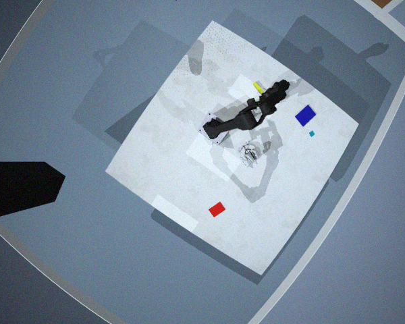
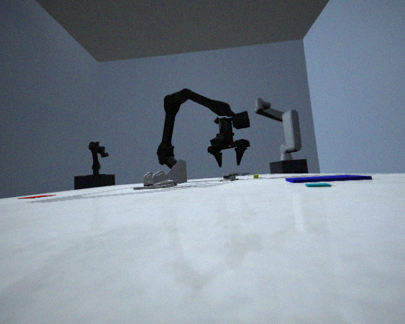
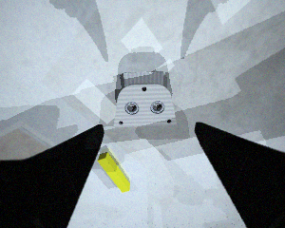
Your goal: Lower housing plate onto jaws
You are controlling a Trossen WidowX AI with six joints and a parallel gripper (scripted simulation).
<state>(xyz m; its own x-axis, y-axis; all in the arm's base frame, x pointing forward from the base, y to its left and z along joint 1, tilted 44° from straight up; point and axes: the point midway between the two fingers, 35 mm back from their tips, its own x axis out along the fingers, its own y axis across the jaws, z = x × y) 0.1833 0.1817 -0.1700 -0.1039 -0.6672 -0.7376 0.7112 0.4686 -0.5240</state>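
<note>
My gripper [image 2: 229,165] [image 3: 148,127] is open and empty, pointing down. It hangs above a small pale grey ribbed part [image 2: 229,177] [image 3: 143,97], which looks like the housing plate. In the wrist view this part shows two round metal-rimmed holes and several small dark holes. It lies on the table, ahead of the fingertips in that view and roughly centred between them. The grey jaw assembly [image 1: 248,154] [image 2: 154,178] stands apart from it, with upright rounded pieces. The stubs and pins are too small to make out.
A yellow bar [image 1: 258,87] [image 2: 256,176] [image 3: 115,173] lies close to the ribbed part, near one finger in the wrist view. A blue slab [image 1: 305,115] [image 2: 328,179], a small teal piece [image 1: 311,133] [image 2: 318,185] and a red rectangle [image 1: 217,209] [image 2: 36,196] lie farther away.
</note>
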